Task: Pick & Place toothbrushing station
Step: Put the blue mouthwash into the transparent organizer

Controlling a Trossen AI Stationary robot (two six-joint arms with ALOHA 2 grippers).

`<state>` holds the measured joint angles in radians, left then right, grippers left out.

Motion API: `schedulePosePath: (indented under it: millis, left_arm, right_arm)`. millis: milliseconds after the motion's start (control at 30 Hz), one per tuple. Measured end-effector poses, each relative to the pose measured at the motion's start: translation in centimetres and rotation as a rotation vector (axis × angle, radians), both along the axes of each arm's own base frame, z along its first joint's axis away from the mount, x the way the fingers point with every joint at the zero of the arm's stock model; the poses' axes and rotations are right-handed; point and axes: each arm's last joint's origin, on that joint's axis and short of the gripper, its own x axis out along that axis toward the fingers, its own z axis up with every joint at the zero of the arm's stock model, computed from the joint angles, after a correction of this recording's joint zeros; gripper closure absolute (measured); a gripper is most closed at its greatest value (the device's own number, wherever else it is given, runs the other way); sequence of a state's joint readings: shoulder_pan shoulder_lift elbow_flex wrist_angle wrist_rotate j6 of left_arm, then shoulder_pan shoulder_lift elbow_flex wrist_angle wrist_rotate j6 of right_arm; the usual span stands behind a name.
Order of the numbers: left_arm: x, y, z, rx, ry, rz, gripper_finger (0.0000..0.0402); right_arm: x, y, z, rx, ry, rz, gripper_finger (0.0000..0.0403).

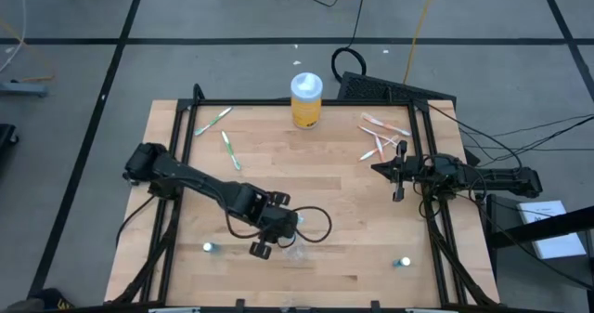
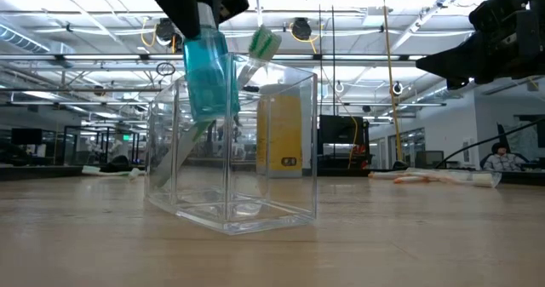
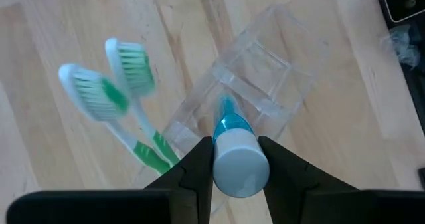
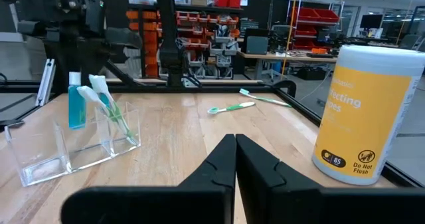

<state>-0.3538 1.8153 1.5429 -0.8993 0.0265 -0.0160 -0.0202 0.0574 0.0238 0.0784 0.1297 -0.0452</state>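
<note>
While your left claw hangs over the near middle of the tabletop, it is pinching a blue tube with a pale cap, held upright with its lower end inside the station. That station is a clear, square-walled container standing on the wood near the front edge, between the two arms but closer to the left one. Two green-and-white toothbrushes lean in it beside the tube, heads up and poking above the rim.

Your right claw waits by the right edge of the tabletop, fingers pressed together and holding nothing, well apart from the station.

At the far edge stands a yellow jar with a white lid. Two more green brushes lie on the far left of the wood, and a loose pile of orange-and-white brushes lies on the far right, just beyond the right claw.
</note>
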Motion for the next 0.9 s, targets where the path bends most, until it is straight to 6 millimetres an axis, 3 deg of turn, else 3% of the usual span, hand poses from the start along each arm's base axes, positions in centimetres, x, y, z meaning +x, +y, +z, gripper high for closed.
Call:
schedulePosePath:
  millis: [400, 900]
  left_arm:
    - [0.5, 0.5, -0.5, 0.059, -0.014, 0.01, 0.03]
    - [2.2, -0.1, -5.2, 0.115, 0.096, -0.025, 0.03]
  right_arm:
    - [0.0, 0.0, 0.0, 0.0, 0.0, 0.0, 0.0399]
    - [0.0, 0.0, 0.1, 0.0, -0.015, 0.0, 0.0399]
